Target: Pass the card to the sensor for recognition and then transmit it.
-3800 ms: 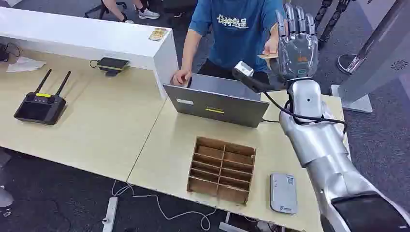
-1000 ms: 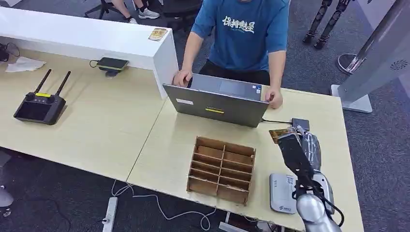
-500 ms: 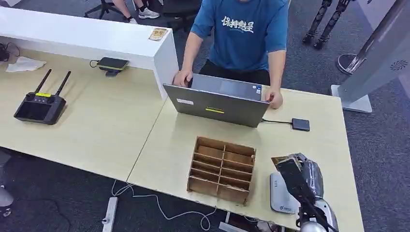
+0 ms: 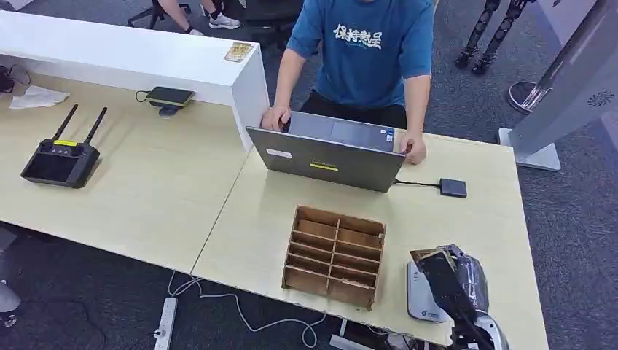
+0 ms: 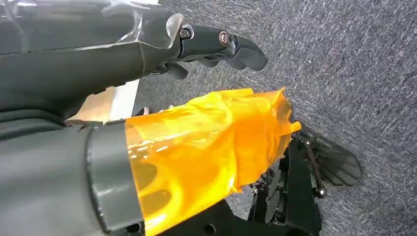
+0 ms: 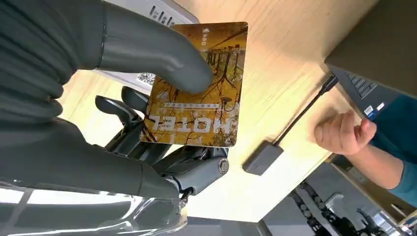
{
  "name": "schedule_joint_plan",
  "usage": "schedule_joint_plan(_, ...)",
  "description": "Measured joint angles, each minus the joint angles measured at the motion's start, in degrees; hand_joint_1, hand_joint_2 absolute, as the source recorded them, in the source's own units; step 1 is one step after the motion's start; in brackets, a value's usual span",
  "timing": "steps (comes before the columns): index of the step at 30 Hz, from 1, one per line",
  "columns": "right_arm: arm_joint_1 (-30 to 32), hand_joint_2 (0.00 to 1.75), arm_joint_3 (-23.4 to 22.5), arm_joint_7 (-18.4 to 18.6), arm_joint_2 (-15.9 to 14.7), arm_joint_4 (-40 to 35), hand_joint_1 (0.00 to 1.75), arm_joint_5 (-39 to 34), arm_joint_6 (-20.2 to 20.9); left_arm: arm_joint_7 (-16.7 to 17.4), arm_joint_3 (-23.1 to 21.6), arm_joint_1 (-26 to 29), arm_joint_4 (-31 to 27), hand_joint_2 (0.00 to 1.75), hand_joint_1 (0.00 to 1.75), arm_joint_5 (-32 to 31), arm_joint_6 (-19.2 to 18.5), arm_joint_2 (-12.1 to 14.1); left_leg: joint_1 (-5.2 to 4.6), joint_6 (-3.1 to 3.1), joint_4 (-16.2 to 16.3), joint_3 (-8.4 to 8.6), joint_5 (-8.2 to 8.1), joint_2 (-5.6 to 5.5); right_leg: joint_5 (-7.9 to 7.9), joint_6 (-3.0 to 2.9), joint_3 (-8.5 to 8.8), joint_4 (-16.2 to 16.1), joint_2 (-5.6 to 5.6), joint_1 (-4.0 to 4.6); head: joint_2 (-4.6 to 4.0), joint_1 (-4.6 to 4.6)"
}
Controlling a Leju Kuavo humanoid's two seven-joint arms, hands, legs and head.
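right hand lower than before, card pinched, over sensor

The right robot hand, with the card pinched under its thumb, was lowered from high in front of the person toward 6 o'clock, past the small black box. It was brought over the grey sensor at the counter's near edge.

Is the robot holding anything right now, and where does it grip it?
Yes. Its right hand holds a hotel card, the thumb pressing on the printed face near one end.
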Motion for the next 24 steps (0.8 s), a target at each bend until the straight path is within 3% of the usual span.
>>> schedule_joint_plan(24, 8.3, 1.75, -0.9, 2.8, -1.5, -7.6, 1.75, 3.0, -1.2, -0.2, 0.2, 0.0, -0.3, 0.00, 0.00, 0.7, 0.2, -0.2, 0.00, 0.02, 0.0, -0.01, -0.03, 0.00, -0.02, 0.01, 0.00, 0.0, 0.00, 0.00, 0.00, 0.00)
